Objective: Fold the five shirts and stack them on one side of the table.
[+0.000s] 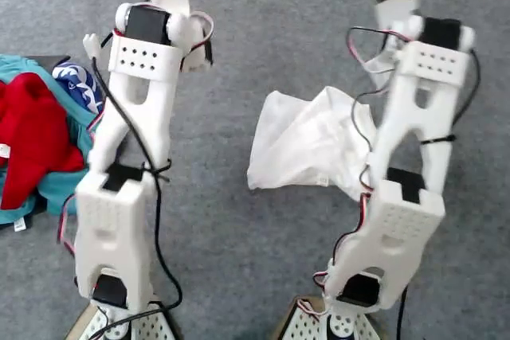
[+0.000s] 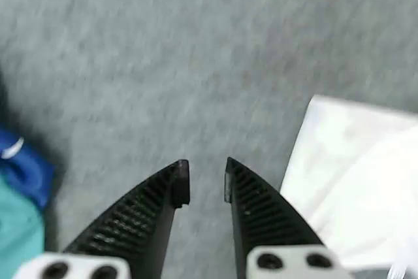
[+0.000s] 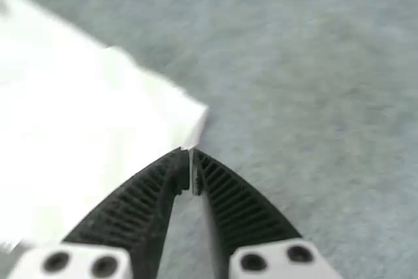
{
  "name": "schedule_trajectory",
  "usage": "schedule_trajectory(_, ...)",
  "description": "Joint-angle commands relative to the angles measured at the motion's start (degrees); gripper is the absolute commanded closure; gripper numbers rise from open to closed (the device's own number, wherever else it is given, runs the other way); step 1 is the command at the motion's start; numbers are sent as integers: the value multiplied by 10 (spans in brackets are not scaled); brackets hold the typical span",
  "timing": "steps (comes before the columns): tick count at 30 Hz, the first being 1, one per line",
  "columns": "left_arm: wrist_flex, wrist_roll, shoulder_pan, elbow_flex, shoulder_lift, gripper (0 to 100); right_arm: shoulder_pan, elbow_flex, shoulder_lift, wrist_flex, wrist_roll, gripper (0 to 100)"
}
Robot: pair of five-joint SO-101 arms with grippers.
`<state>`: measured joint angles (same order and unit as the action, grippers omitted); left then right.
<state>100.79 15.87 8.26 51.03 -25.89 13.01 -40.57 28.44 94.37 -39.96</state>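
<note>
Desk [image 1: 231, 244]: grey surface, carrying all items. White shirt [image 1: 307, 145]: crumpled, unfolded, lying mid-desk between my two arms, one side tucked under my right arm. Pile at the desk's left edge (my left, per the high view): red shirt [image 1: 32, 137] on top of teal shirt [image 1: 52, 189], blue shirt [image 1: 80, 85] just beside them. Right end effector [image 3: 191, 173]: fingers pinched together on nothing, above the edge of the white shirt. Left end effector [image 2: 204, 181]: fingers narrowly parted, gripping nothing, over bare desk between pile and white shirt.
</note>
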Motion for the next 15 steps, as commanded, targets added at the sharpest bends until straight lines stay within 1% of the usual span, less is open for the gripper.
schedule_trajectory(1,-24,-32,-7,-239,186,888,-35,-28,-8,69,-11,973)
schedule_trajectory(3,-74,-34,-19,-368,259,888,-42,-4,-25,69,4,973)
schedule_trajectory(6,-196,-33,-47,-590,348,888,-63,59,-67,69,11,973)
schedule_trajectory(9,-394,-33,-77,-830,398,885,-79,145,-109,68,11,972)
schedule_trajectory(11,-536,-35,-102,-955,406,884,-84,196,-130,67,22,972)
schedule_trajectory(12,-592,-41,-112,-991,407,886,-84,214,-137,64,34,972)
schedule_trajectory(13,-627,-50,-116,-1006,407,887,-84,225,-141,64,49,972)
schedule_trajectory(15,-625,-51,-116,-992,414,887,-82,232,-142,64,80,972)
